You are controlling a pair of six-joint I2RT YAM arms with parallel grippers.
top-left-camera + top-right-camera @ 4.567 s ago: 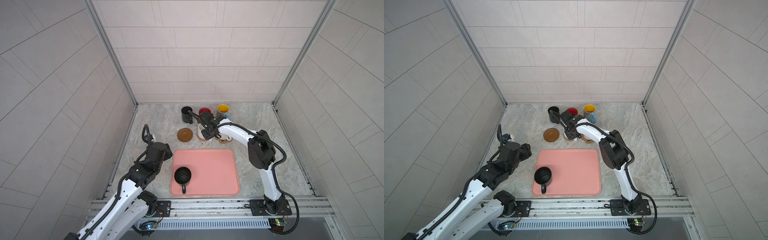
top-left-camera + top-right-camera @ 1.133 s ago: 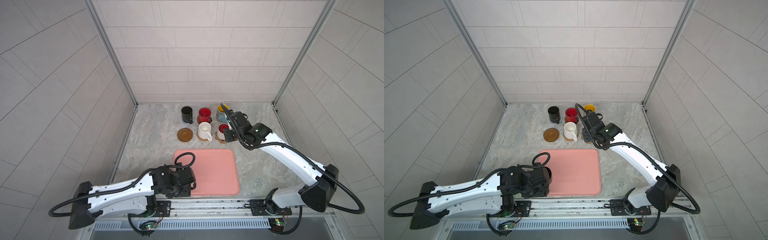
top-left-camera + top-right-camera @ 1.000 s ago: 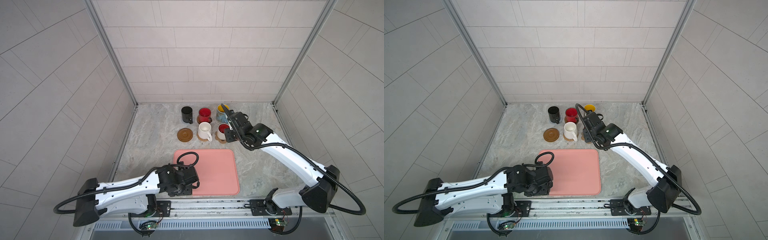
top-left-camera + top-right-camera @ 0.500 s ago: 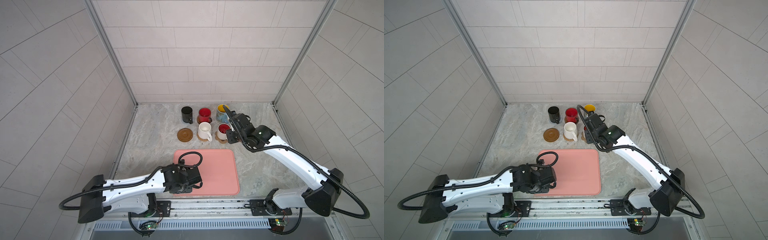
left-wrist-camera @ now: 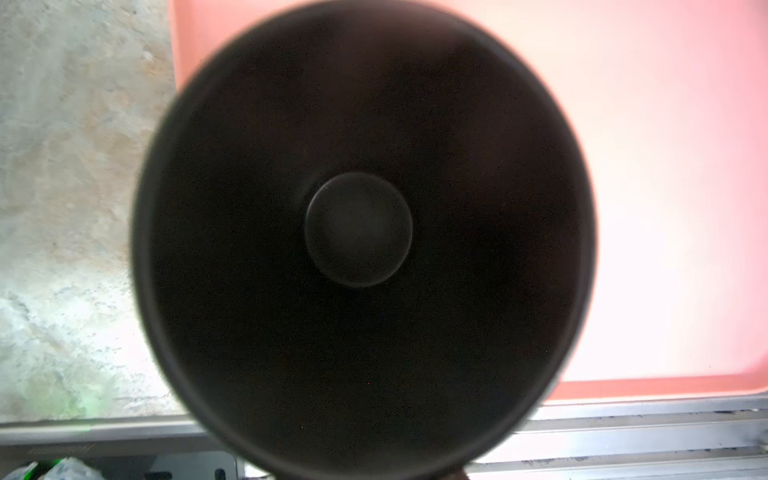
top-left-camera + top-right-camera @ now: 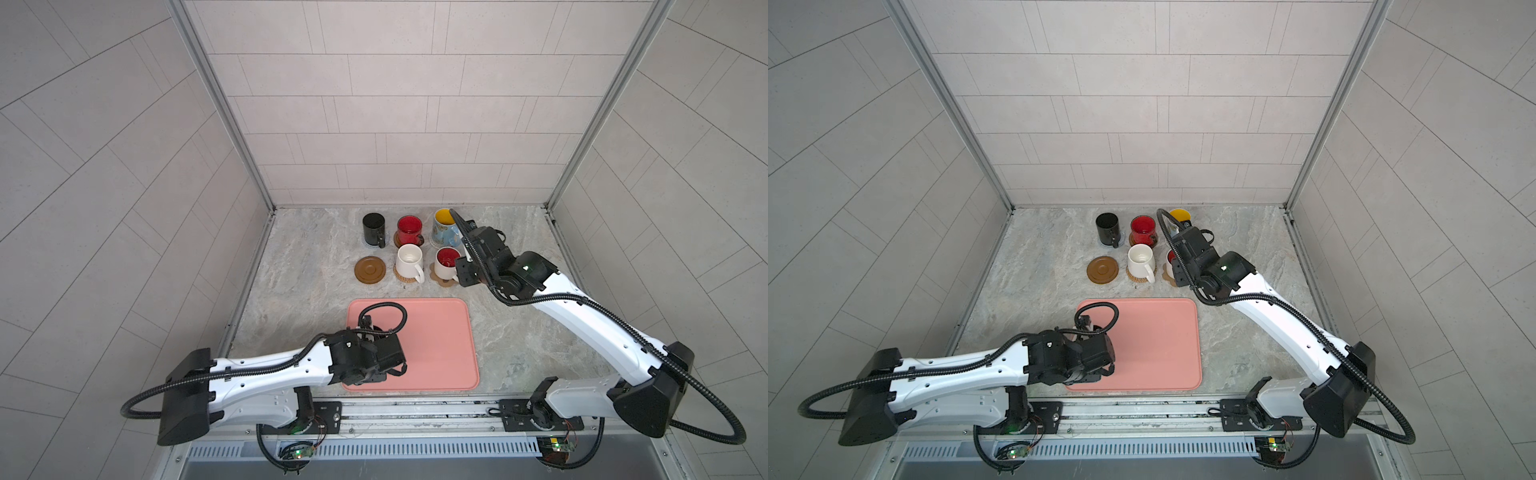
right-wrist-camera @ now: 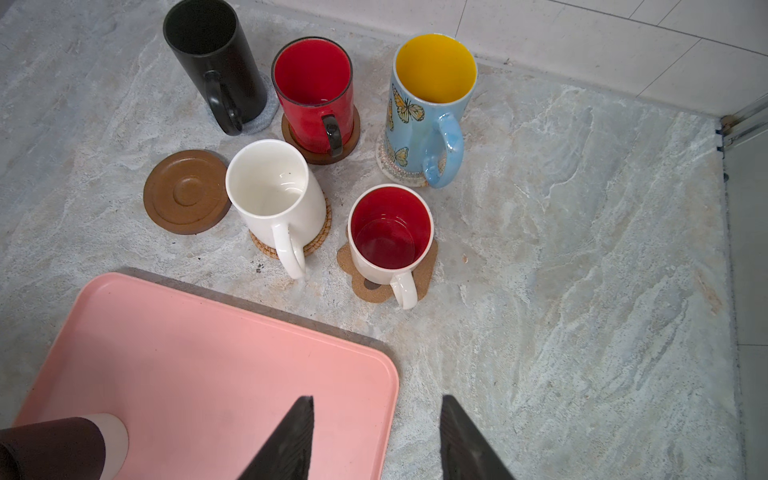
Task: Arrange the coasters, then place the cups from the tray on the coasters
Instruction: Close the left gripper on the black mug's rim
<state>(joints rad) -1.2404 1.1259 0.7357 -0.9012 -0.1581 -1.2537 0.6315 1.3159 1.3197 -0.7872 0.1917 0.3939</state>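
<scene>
The salmon-pink tray (image 6: 436, 345) lies at the front. My left gripper (image 6: 380, 357) hangs over its left part and covers a black cup in both top views. That black cup (image 5: 357, 228) fills the left wrist view, seen from straight above, and the fingers do not show there. Behind the tray a black cup (image 6: 373, 228), a red cup (image 6: 409, 230), a blue cup with yellow inside (image 6: 444, 226), a white cup (image 6: 408, 264) and a white cup with red inside (image 6: 446, 262) each stand on a coaster. One brown disc coaster (image 6: 369, 269) lies bare. My right gripper (image 7: 376, 432) is open and empty, raised over the tray's far right corner.
The tiled back wall (image 6: 395, 166) runs right behind the cups. A metal rail (image 6: 415, 409) borders the table front, close to the tray's near rim. Bare marble (image 7: 582, 291) lies to the right of the cups and the tray.
My left arm swung onto the tray and settled over the black cup, drifting slightly right. My right arm drew back from the plain white cup.
</scene>
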